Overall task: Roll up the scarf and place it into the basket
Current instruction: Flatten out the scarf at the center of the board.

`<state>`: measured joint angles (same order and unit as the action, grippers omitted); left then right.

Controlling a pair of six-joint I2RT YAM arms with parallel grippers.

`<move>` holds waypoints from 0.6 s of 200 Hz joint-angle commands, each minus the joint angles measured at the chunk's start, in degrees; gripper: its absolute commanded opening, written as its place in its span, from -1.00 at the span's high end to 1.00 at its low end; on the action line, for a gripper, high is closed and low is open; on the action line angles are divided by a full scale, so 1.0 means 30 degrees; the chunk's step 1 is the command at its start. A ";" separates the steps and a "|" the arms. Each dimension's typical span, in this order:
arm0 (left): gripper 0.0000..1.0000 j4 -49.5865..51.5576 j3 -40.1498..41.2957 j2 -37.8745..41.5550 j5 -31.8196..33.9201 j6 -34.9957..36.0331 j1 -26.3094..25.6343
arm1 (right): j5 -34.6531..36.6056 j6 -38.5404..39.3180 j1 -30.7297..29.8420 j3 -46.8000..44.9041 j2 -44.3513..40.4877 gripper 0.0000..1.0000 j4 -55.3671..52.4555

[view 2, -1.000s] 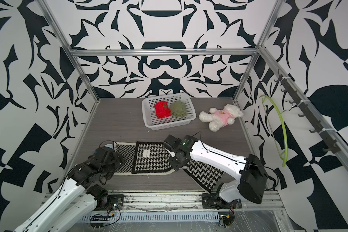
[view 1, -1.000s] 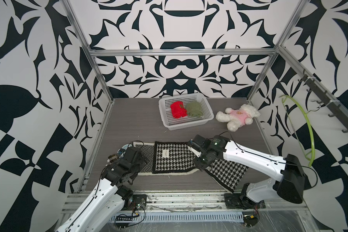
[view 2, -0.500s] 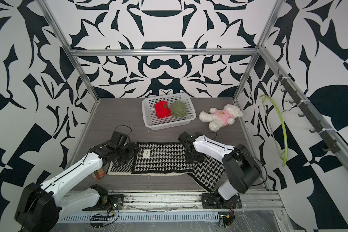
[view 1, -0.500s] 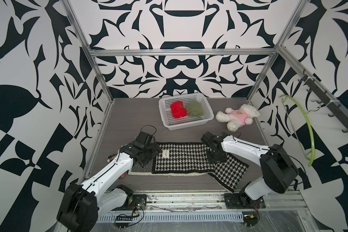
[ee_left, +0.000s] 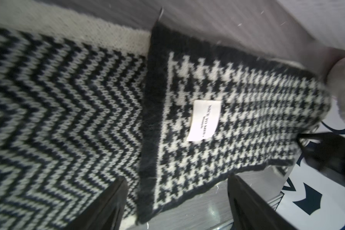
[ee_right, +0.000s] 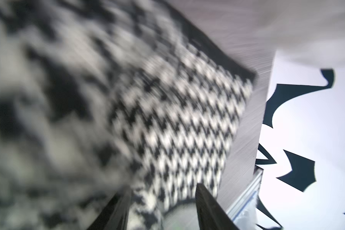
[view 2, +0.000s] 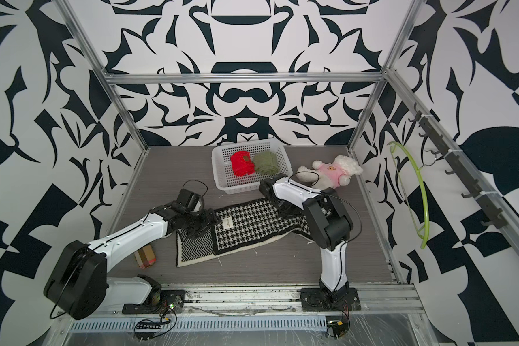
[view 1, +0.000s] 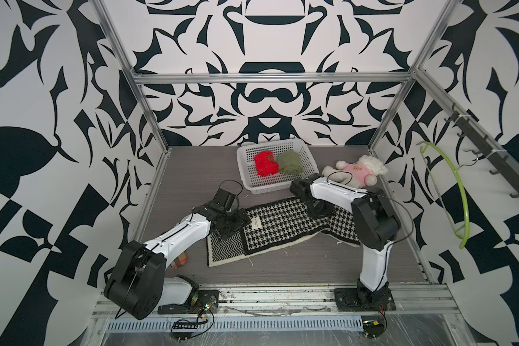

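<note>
The scarf (view 1: 282, 221) (view 2: 252, 224) lies flat on the grey table, a black-and-white houndstooth layer folded over a herringbone end. My left gripper (view 1: 234, 223) (view 2: 200, 224) hovers at that fold, open. In the left wrist view its fingers (ee_left: 176, 178) straddle a corner of the houndstooth layer (ee_left: 247, 119) without touching it. My right gripper (view 1: 319, 209) (view 2: 288, 209) is low over the scarf's right part. In the blurred right wrist view it (ee_right: 162, 187) stands open, with the scarf's edge (ee_right: 177, 119) between its fingers. The white basket (view 1: 239, 161) (view 2: 240, 187) stands behind the scarf.
In the basket lie a red roll (view 1: 265, 163) and a green roll (view 1: 289, 161). A plush bear (view 1: 357, 172) in pink lies right of the basket, close behind my right arm. A plaid roll (view 1: 180, 261) sits under my left arm. A green hanger (view 1: 459, 191) hangs on the right wall.
Both grippers have moved toward the back. The houndstooth layer has spread out to the right, and the scarf's right part now lies nearer the basket. The left gripper shifted right onto the fold.
</note>
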<state>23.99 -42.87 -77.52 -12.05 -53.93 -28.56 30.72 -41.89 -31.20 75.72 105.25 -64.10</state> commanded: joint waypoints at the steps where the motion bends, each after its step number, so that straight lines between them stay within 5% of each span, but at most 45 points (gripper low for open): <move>1: -0.69 -0.0439 0.0371 -0.0407 -0.0637 0.0373 0.0005 | -0.1120 0.0018 -0.0118 -0.2129 -0.4657 -0.10 0.0608; 32: -0.78 0.0780 0.0020 -0.0189 0.1405 0.0363 0.0247 | -0.5420 0.2456 -0.1118 -0.2146 -0.4361 -0.02 0.4555; 52: -0.80 0.1683 0.0150 0.1326 0.2965 0.0332 0.1731 | -0.6082 0.3925 -0.3715 -0.0191 -0.2578 -0.06 0.5543; 67: -0.80 0.2317 -0.0002 0.2111 0.2148 0.1068 0.3648 | -0.5660 0.3473 -0.3926 0.0534 -0.1127 -0.04 0.4780; 87: -0.79 0.3074 -0.0520 0.1881 0.0581 0.2145 0.4655 | -0.4676 0.1619 -0.2691 -0.0914 -0.1242 -0.03 0.4629; 120: -0.76 0.1211 0.0457 0.2200 -0.1455 0.2252 0.4572 | -0.6307 -0.0149 -0.0068 -0.5925 -0.5533 -0.03 0.8587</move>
<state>28.71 -43.22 -71.72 -10.61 -49.43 -14.50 14.00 -37.15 -36.75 64.86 99.46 -43.97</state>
